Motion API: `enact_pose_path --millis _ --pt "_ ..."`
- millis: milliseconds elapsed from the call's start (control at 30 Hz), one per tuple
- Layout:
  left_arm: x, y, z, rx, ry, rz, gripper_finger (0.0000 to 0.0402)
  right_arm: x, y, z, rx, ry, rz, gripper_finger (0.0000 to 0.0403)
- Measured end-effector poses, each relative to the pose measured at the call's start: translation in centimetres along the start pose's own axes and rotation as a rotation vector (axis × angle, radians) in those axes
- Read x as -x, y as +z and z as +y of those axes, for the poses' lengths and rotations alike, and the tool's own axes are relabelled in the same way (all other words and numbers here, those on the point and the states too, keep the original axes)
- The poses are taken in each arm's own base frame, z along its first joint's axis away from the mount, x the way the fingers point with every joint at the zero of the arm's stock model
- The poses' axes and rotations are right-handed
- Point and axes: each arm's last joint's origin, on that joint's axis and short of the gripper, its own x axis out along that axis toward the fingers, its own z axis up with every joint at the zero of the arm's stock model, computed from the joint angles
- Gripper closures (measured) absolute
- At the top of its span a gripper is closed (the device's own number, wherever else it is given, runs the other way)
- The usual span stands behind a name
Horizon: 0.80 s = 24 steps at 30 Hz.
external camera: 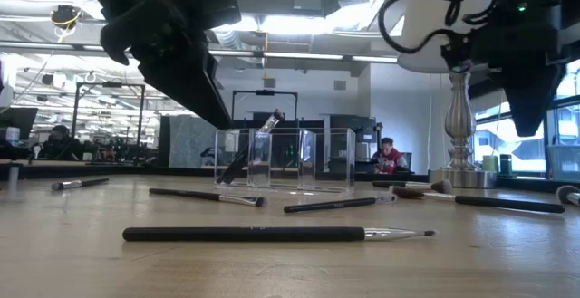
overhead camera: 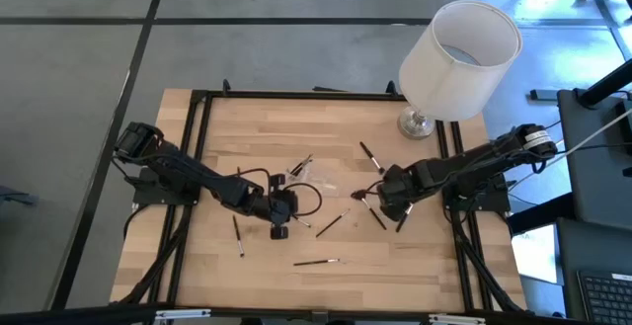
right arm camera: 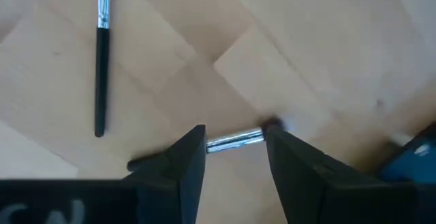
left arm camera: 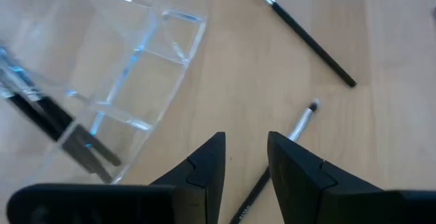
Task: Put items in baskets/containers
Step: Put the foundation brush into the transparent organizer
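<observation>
The right gripper hangs low over the table's right half with its fingers spread, straddling the silver ferrule of a makeup brush that lies flat on the wood. The fingers bracket the brush lengthwise and do not seem to touch it, so the gripper must turn before closing across the thin stick at its stiffest part. A second brush lies apart from it on the boards.

The left gripper hovers near the table's middle, its fingers parted with nothing between them. Below the gap lies a silver-ended brush, and a longer dark brush rests farther off. Just beside this gripper stands the clear compartment tray, with at least two dark brushes already leaning in an end compartment, probably because the tray is shorter than the brushes.

In the low view the tray sits upright at mid-table with those brushes tilted against its wall, while several brushes, among them a long one nearest the camera, lie scattered on the wooden table. Most of the sorting appears yet undone. A white-shaded lamp stands at the far right corner.
</observation>
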Motion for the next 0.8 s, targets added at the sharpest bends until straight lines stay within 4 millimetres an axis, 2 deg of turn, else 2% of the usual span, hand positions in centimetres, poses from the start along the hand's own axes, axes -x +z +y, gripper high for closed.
enact_pose_path --millis 233,367,467,667,800 --pt "0.4 -0.7 0.0 0.012 0.171 -0.011 0.0297 -1.7 -1.7 -0.3 -0.182 -0.004 0.146 0.0246" --pt "0.8 -2.2 1.1 0.145 0.411 0.027 0.0294 -2.5 -1.8 -0.8 -0.14 -0.035 0.142 0.0247" --pt "1.3 -3.6 2.3 0.214 0.5 0.148 0.0291 -2.5 -1.5 -0.9 -0.129 -0.031 0.135 0.0247" --pt "2.8 -5.9 3.3 0.075 0.477 0.534 0.0297 -2.5 -1.2 -0.6 -0.101 0.013 0.123 0.0247" --pt "3.1 -6.4 3.4 -0.089 0.335 0.714 0.0313 -2.6 -1.0 -0.4 -0.094 0.011 0.057 0.0247"
